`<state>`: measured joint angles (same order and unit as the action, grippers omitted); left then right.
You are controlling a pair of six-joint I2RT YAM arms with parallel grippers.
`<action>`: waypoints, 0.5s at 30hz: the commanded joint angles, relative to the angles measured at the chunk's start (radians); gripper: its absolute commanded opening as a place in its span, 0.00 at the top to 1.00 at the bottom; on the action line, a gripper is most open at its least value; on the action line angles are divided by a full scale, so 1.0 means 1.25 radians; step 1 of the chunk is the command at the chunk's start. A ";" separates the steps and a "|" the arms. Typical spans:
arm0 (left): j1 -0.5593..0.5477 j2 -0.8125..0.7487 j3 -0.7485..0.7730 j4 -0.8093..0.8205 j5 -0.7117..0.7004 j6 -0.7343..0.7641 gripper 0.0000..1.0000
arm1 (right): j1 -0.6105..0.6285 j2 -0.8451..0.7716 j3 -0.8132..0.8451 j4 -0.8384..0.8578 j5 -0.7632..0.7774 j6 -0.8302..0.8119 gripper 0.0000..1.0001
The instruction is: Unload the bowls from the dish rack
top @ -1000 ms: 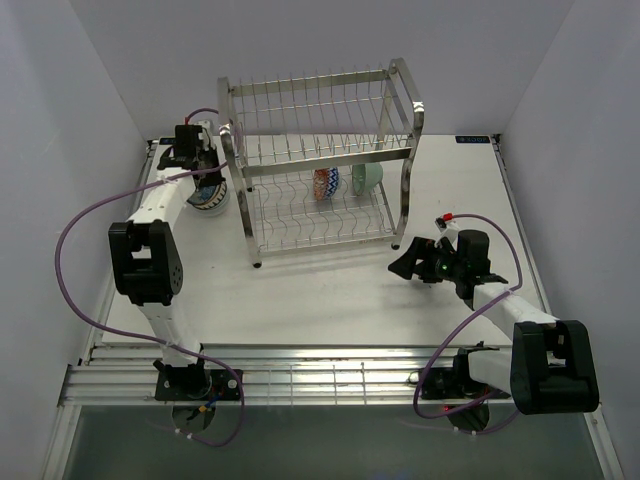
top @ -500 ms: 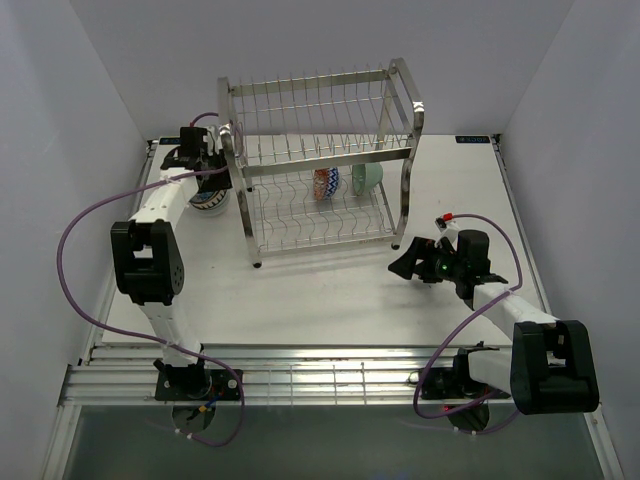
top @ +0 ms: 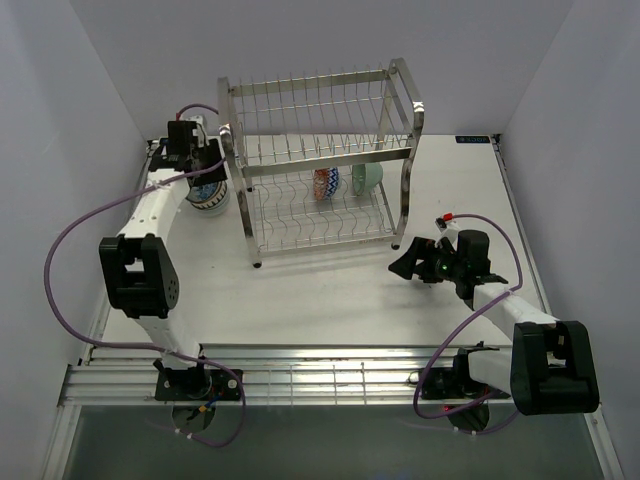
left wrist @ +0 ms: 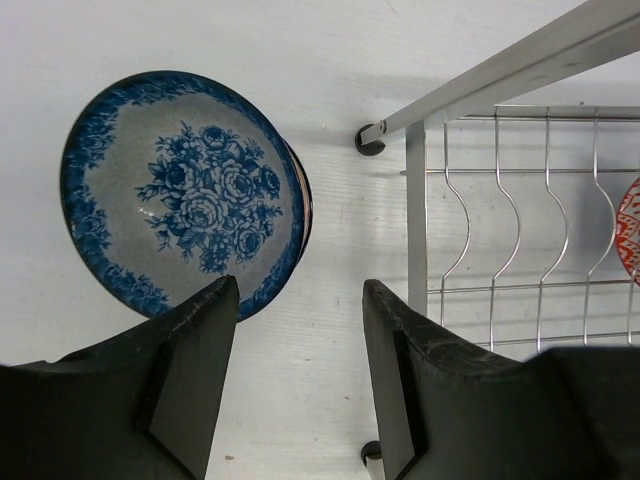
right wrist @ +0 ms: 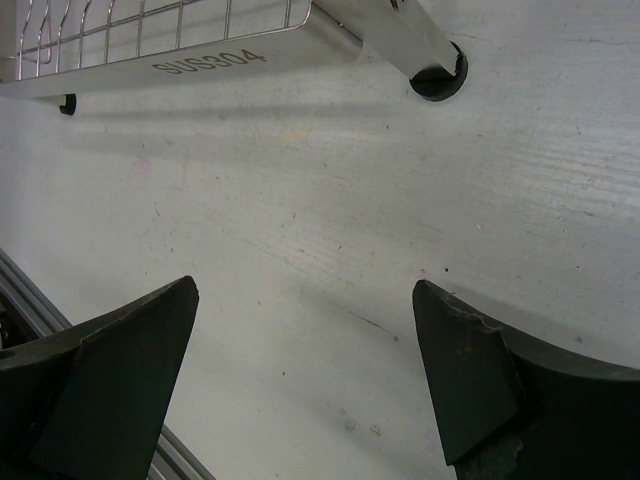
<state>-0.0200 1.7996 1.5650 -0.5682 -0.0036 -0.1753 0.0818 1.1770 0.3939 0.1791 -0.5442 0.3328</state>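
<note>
At far left, left gripper (left wrist: 300,290) hangs released over the blue floral bowl (left wrist: 185,190) on the table (left wrist: 330,60) beside the dish rack (top: 320,150); a sideways swing could clip its rim or the rack post (left wrist: 415,200). Red-blue bowl (top: 326,183) and mint bowl (top: 366,177) sit in the lower tier (top: 300,222), upper tier (top: 320,100) blocking top access. Right gripper (right wrist: 305,300) gapes empty near the rack foot (right wrist: 437,75).

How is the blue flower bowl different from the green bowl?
The blue flower bowl sits outside the dish rack with its mouth facing up; the green bowl stands on its edge in the rack's lower tier. The blue flower bowl has blue flowers painted inside and a blue rim; the green bowl looks plain. Both are small round bowls.
</note>
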 commanded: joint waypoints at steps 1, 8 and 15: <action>0.015 -0.087 -0.014 0.008 -0.009 -0.013 0.36 | 0.006 -0.016 0.010 -0.002 0.008 -0.009 0.07; 0.060 -0.215 -0.117 0.003 0.040 -0.065 0.36 | 0.006 -0.018 0.010 -0.006 0.006 -0.007 0.07; 0.063 -0.441 -0.339 0.111 0.242 -0.147 0.37 | 0.006 -0.036 0.019 -0.013 0.007 0.000 0.02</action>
<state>0.0647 1.3865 1.2312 -0.5121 0.1448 -0.2890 0.0818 1.1622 0.3939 0.1658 -0.5373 0.3336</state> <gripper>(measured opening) 0.631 0.970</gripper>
